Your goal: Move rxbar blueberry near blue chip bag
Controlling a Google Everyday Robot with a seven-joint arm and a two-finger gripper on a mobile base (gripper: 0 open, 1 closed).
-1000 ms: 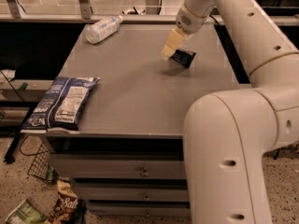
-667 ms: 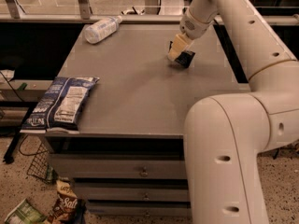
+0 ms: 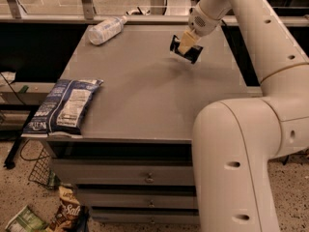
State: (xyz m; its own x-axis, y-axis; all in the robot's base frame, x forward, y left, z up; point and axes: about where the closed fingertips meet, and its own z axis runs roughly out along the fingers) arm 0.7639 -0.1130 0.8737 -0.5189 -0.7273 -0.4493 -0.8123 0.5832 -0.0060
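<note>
The rxbar blueberry [image 3: 192,55] is a small dark wrapper at the back right of the grey table [image 3: 145,95]. My gripper [image 3: 185,44] is shut on it from above and holds it a little off the tabletop, with a faint shadow below. The blue chip bag [image 3: 63,105] lies flat at the table's front left corner, partly over the edge, far from the bar. My white arm reaches in from the right.
A clear plastic bottle [image 3: 107,29] lies on its side at the table's back left. A brown "Salt" bag [image 3: 70,214], a green packet [image 3: 24,221] and a wire basket [image 3: 41,170] are on the floor at the left. Drawers [image 3: 145,175] sit under the table.
My gripper has closed on the bar and raised it slightly off the table, shifting a little to the right. The chip bag and bottle have not moved.
</note>
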